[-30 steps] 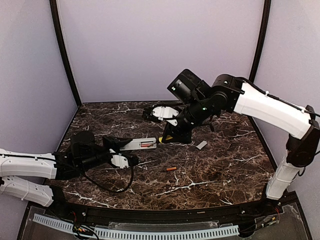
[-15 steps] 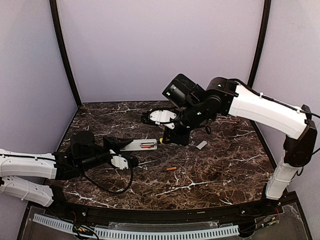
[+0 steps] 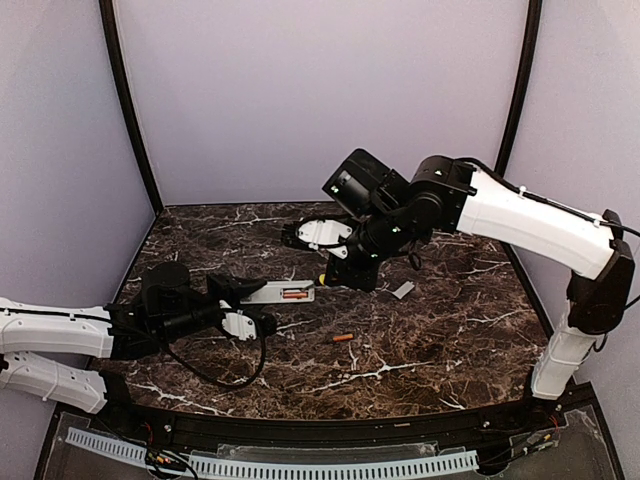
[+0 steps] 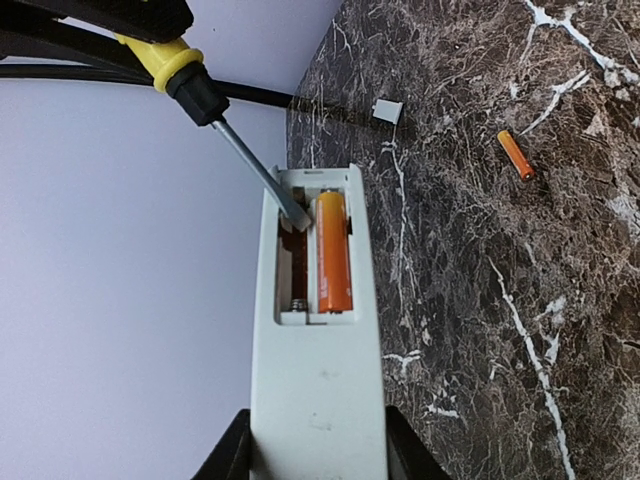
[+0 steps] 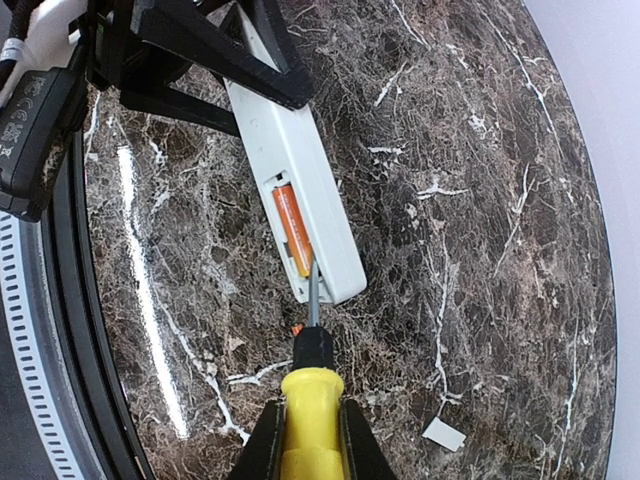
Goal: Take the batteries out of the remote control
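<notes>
Firmly, the remote [image 4: 315, 350] is clamped bay-up by the left gripper [image 4: 318, 455], so that the screwdriver [image 5: 311, 395], gripped by the right gripper [image 5: 310, 445], can be levered beside the seated battery [image 4: 333, 250]. The other battery [image 4: 515, 155] lies loose on the table [image 4: 480, 300].

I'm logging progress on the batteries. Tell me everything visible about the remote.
The remote is a slim white plastic bar, back up. Its open bay holds one orange battery; the other slot is empty. The left gripper clamps the end opposite the bay, and the screwdriver tip pokes into the bay.
</notes>
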Robot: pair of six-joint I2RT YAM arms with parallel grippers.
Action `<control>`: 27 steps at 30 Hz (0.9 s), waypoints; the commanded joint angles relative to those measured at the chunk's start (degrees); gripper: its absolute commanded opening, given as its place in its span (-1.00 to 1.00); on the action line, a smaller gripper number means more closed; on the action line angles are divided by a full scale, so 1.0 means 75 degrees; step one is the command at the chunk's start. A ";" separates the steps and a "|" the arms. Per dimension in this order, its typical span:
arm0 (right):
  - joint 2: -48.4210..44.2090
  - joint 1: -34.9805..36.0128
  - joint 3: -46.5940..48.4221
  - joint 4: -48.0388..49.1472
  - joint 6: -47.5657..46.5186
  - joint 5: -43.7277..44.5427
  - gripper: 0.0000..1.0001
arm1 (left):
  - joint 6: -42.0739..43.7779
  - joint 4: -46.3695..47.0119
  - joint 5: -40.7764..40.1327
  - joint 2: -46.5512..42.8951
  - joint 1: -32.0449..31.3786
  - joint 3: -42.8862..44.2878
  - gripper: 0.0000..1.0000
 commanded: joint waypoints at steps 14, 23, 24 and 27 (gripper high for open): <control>0.0323 0.0289 0.0219 -0.0280 -0.0084 0.0162 -1.00 | -0.0023 -0.0038 0.0354 -0.0343 0.0016 -0.0099 -0.99; 0.0493 0.0301 0.0227 -0.0529 -0.0298 -0.0013 -1.00 | 0.0087 -0.0108 0.0543 -0.0386 0.0016 -0.0137 -0.99; 0.0501 0.0307 0.0221 -0.0540 -0.0328 -0.0094 -1.00 | 0.0113 -0.0115 0.0549 -0.0386 0.0014 -0.0142 -0.99; 0.0546 0.0312 0.0216 -0.0553 -0.0360 -0.0234 -1.00 | 0.0163 -0.0130 0.0562 -0.0370 0.0019 -0.0148 -0.99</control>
